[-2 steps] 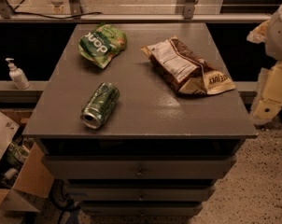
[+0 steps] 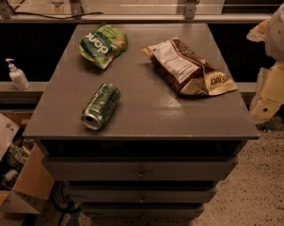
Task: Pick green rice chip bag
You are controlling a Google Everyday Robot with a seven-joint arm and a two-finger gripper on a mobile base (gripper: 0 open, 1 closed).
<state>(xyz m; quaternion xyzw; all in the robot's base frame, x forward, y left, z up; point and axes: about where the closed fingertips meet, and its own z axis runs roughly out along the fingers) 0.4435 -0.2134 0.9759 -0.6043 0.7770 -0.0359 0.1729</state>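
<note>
Dim room, speckled floor, and a grey table [image 2: 146, 121] over a stack of drawers, filling most of the view. Down at near left, an open cardboard box [image 2: 27, 180]. On the right half of the table, a brown-and-cream snack bag [image 2: 189, 67], lying flat. Off the table's right edge, well apart from everything on it, the cream-coloured claw [image 2: 272, 94]; wide open. At far left on the table, the green rice chip bag [image 2: 103, 45], untouched, lettering upside down. Nearer, a green can [image 2: 100, 106] on its side. Judged barely begun: reach, grasp and lift all left to do.
</note>
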